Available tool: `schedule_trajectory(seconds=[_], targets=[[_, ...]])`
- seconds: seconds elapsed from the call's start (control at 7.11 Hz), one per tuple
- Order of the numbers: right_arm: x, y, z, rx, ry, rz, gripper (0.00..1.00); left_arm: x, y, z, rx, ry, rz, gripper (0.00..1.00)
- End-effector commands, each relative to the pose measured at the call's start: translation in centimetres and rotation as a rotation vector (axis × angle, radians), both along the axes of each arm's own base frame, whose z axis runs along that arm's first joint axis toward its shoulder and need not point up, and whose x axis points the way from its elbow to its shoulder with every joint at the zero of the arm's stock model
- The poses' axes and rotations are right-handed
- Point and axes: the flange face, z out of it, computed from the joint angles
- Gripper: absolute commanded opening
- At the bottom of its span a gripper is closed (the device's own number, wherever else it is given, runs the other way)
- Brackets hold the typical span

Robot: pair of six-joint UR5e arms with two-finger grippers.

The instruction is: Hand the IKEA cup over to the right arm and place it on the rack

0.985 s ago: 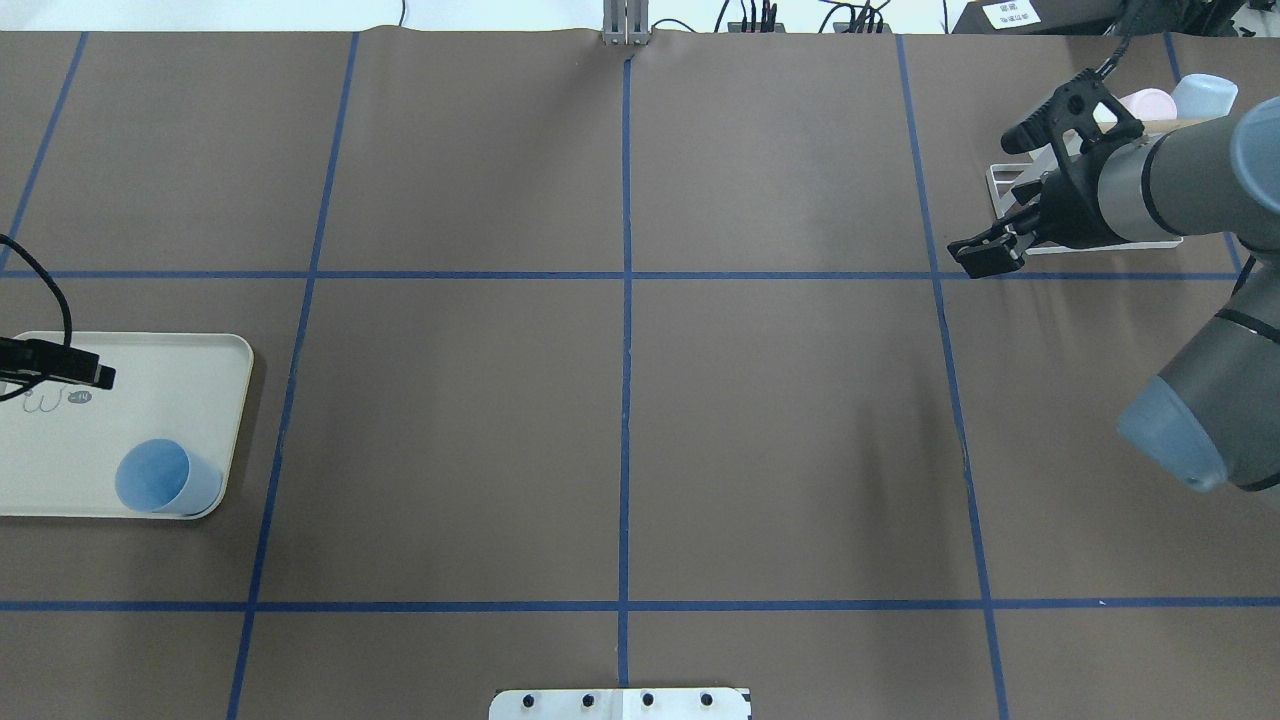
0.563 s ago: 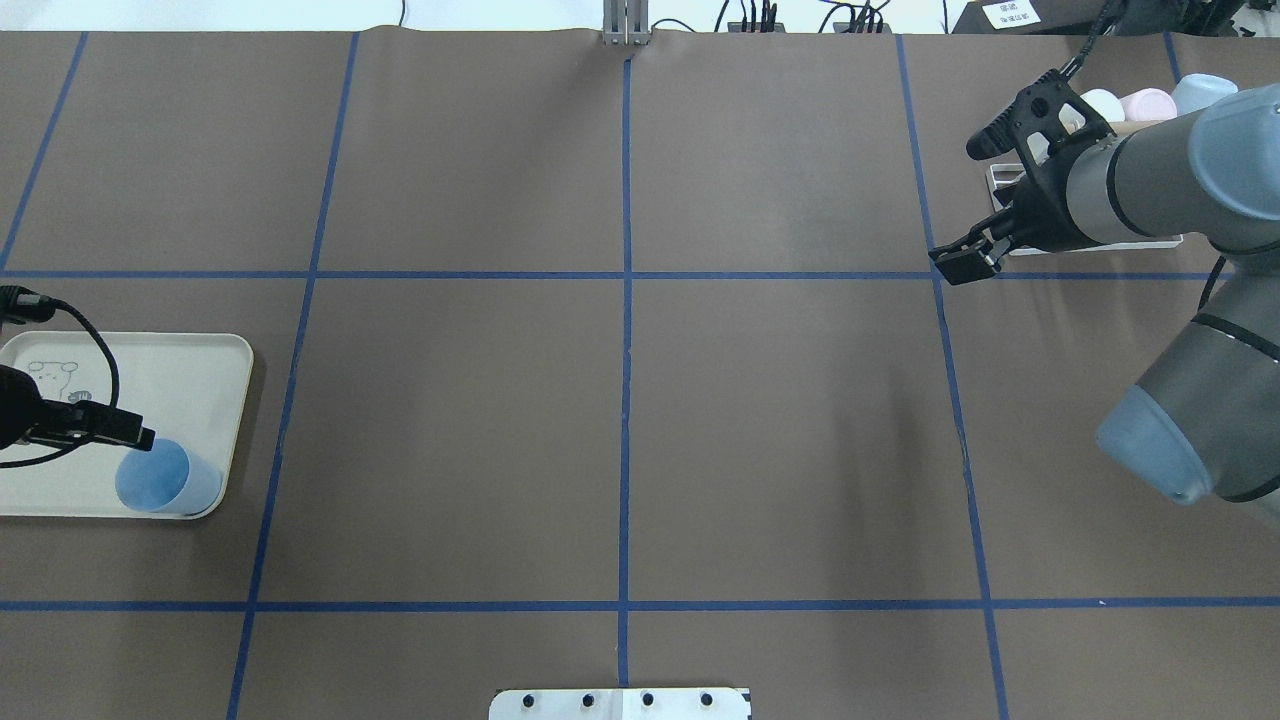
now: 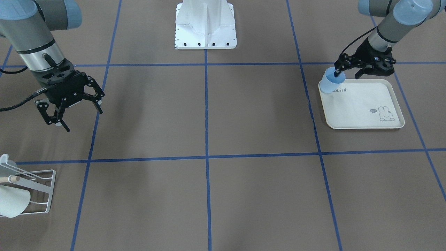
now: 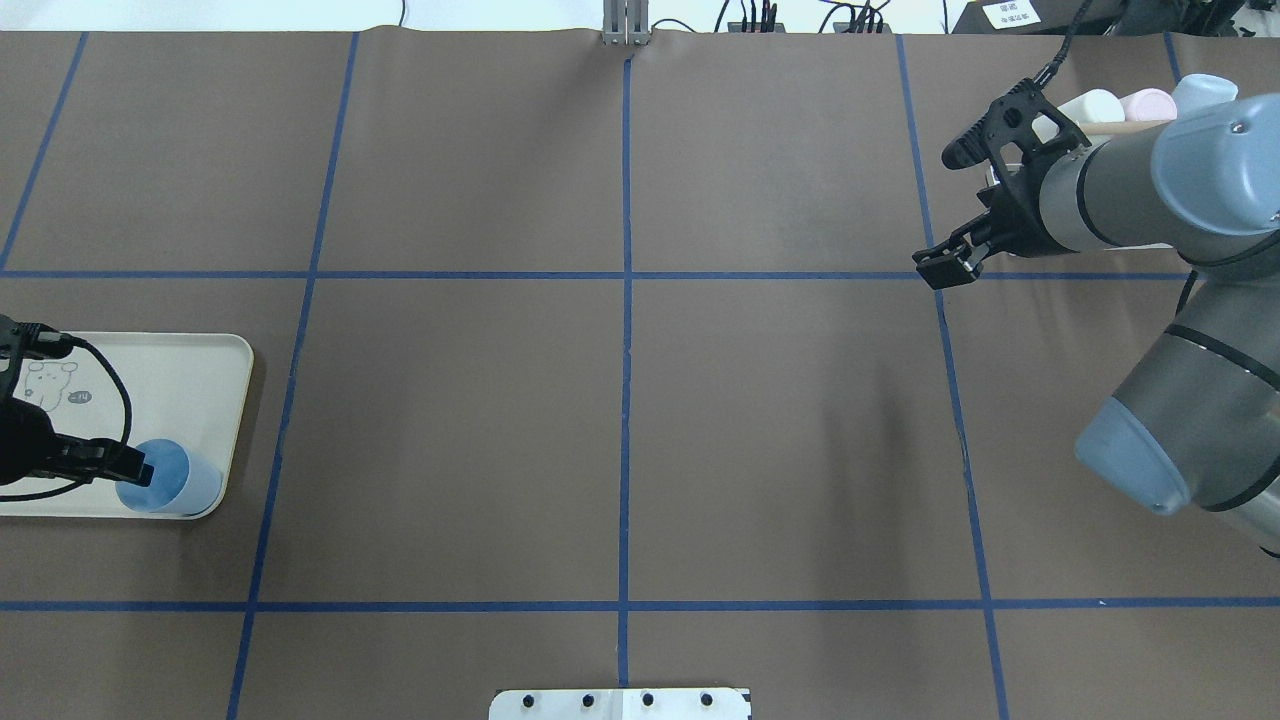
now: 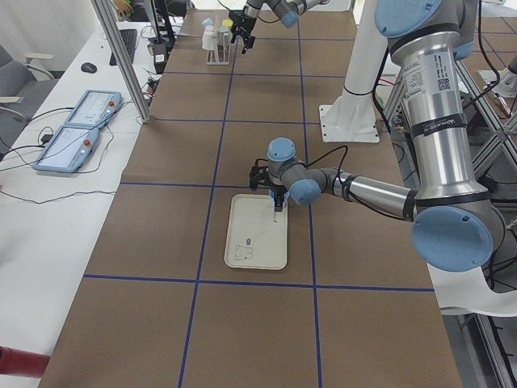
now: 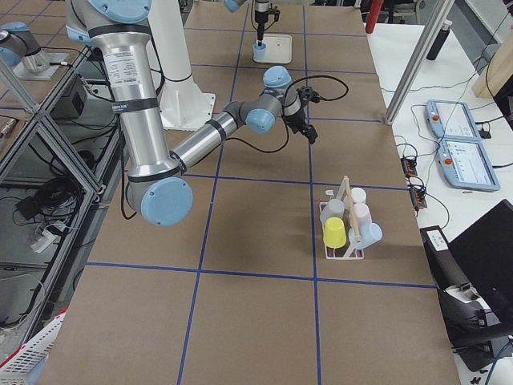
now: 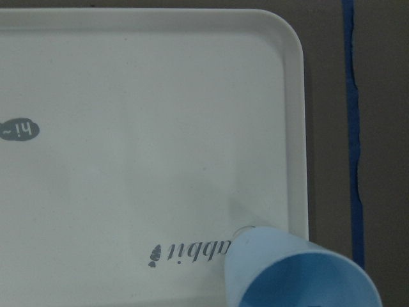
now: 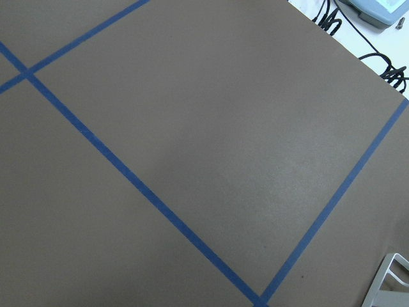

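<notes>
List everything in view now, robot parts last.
Light blue plastic cup: one, light blue, upright in a robot-side corner of the tray.
Cream rectangular tray with rabbit print: one, cream, on the robot's left.
White wire rack with wooden dowel: one, white, far on the robot's right.
Plastic cups on the rack: five; grey, yellow, white, pink, light blue.
Brown table cover: one, brown with blue tape grid.
White base plate: one, white, at the robot's base.
Teach pendants: two, blue-grey, side bench.
Left gripper: one, black, open, one of its fingers in the cup's mouth.
Right gripper: one, black, open, above bare table.
</notes>
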Motion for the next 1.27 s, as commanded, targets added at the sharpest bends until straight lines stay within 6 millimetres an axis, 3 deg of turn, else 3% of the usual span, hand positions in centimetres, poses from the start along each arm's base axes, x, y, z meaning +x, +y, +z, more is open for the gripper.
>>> schedule_trajectory(seconds=[0.0, 0.42, 0.7, 0.84, 0.99, 1.13], targets=[[-0.2, 0.0, 0.0, 0.006, 0.005, 0.005, 0.98, 0.1, 0.1, -0.3, -0.006, 0.007, -0.004, 0.00], [-1.1, -0.2, -0.9, 0.021, -0.005, -0.003, 0.99, -1.2, 0.0, -3.1, 0.022, 0.046, -0.018, 0.00], [-3.1, -1.1, -1.6, 0.048, -0.002, 0.008, 0.99, -7.1, -3.3, -4.9, 0.004, 0.120, -0.127, 0.00], [-4.0, -1.6, -2.2, 0.083, -0.041, 0.010, 0.99, -7.6, -5.3, -7.4, 0.023, 0.172, -0.139, 0.00], [-4.8, -1.9, -2.5, 0.146, -0.112, 0.009, 0.99, -6.5, -7.6, -10.3, 0.022, 0.183, -0.147, 0.00], [-5.8, -2.1, -4.7, 0.175, -0.185, 0.017, 1.00, -6.6, -10.1, -13.5, -0.003, 0.202, -0.185, 0.00]])
